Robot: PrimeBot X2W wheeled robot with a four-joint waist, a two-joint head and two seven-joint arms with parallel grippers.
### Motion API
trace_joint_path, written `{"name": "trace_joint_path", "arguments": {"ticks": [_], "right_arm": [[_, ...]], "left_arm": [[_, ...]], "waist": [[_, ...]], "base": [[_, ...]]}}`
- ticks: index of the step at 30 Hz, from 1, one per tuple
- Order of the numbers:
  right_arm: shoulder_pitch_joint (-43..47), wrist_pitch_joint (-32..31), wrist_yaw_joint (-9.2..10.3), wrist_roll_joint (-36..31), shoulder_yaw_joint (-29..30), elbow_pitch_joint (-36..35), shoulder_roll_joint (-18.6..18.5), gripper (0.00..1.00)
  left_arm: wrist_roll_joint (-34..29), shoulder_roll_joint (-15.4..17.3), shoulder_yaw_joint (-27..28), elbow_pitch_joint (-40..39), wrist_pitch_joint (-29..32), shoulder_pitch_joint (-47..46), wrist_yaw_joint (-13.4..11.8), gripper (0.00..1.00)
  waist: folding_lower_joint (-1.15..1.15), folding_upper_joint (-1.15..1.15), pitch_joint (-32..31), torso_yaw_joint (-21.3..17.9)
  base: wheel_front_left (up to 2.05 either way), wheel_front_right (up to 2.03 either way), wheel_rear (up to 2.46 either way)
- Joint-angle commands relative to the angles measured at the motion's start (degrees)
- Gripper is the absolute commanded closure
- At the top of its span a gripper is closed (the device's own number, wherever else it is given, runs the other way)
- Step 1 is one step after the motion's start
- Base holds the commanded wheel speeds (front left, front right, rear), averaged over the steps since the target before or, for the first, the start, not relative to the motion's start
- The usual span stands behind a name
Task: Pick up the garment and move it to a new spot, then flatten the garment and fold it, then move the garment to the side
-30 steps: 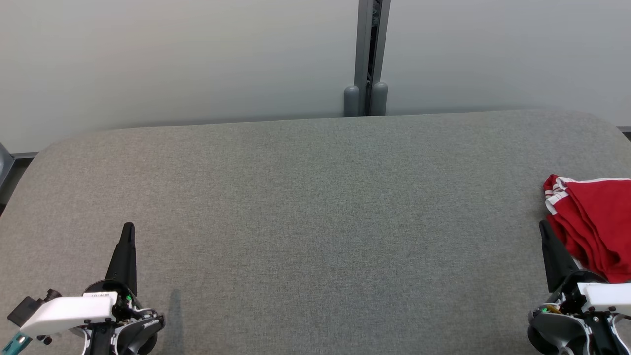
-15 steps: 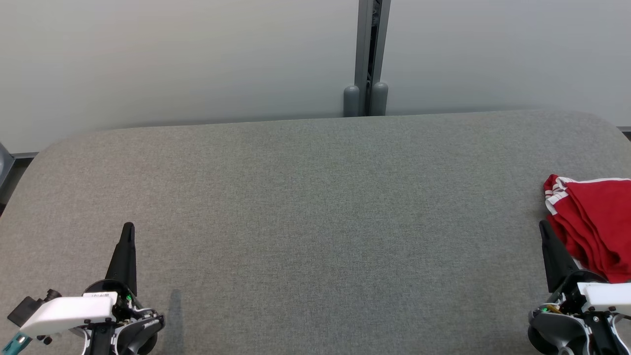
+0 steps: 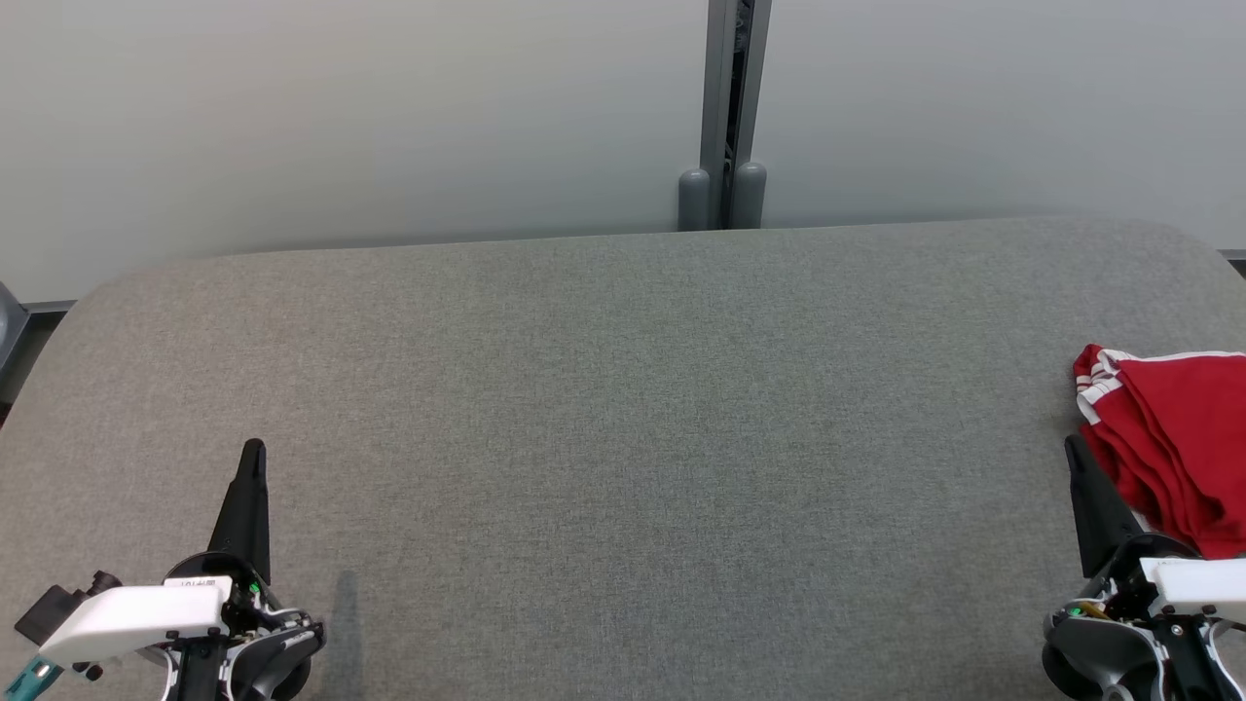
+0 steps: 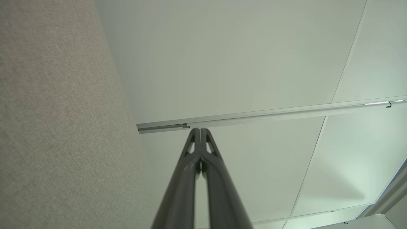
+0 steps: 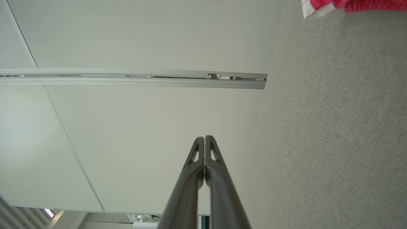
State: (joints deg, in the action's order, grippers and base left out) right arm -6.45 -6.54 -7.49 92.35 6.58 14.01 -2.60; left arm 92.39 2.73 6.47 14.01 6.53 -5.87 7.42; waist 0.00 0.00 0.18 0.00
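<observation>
A red garment [image 3: 1173, 438] with white stripes lies folded at the right edge of the grey fabric table [image 3: 623, 409]; a corner of the garment [image 5: 337, 5] also peeks in at the top of the right wrist view. My right gripper [image 3: 1073, 446] rests at the lower right, shut and empty, its tips just left of the garment and apart from it. At the lower left my left gripper [image 3: 253, 450] is shut too, holding nothing. Both wrist views show the fingers pressed together: left gripper [image 4: 199, 130], right gripper [image 5: 204, 138].
Pale wall panels stand behind the table, with a grey post [image 3: 725, 117] where they join. The table's rounded far corners sit at left and right. A dark object [image 3: 8, 326] pokes in at the far left edge.
</observation>
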Motion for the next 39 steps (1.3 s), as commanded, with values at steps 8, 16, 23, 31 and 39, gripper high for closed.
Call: {"name": "trace_joint_path", "arguments": {"ticks": [8,16,23,31,39], "right_arm": [[0.5,-0.2,0.0,0.14,0.04,-0.22,-0.52,1.0],[0.5,-0.2,0.0,0.14,0.04,-0.21,-0.53,1.0],[0.5,-0.2,0.0,0.14,0.04,-0.21,-0.53,1.0],[0.5,-0.2,0.0,0.14,0.04,-0.21,-0.53,1.0],[0.5,-0.2,0.0,0.14,0.04,-0.21,-0.53,1.0]], "left_arm": [[0.08,0.29,0.23,-0.11,0.18,-0.68,0.22,1.0],[0.08,0.29,0.23,-0.1,0.19,-0.68,0.22,1.0],[0.08,0.29,0.23,-0.11,0.18,-0.68,0.22,1.0],[0.08,0.29,0.23,-0.11,0.19,-0.68,0.22,1.0],[0.08,0.29,0.23,-0.11,0.19,-0.68,0.22,1.0]], "waist": [[0.0,0.0,0.0,0.0],[0.0,0.0,0.0,0.0],[0.0,0.0,0.0,0.0],[0.0,0.0,0.0,0.0],[0.0,0.0,0.0,0.0]], "base": [[0.0,0.0,0.0],[0.0,0.0,0.0],[0.0,0.0,0.0],[0.0,0.0,0.0],[0.0,0.0,0.0]]}}
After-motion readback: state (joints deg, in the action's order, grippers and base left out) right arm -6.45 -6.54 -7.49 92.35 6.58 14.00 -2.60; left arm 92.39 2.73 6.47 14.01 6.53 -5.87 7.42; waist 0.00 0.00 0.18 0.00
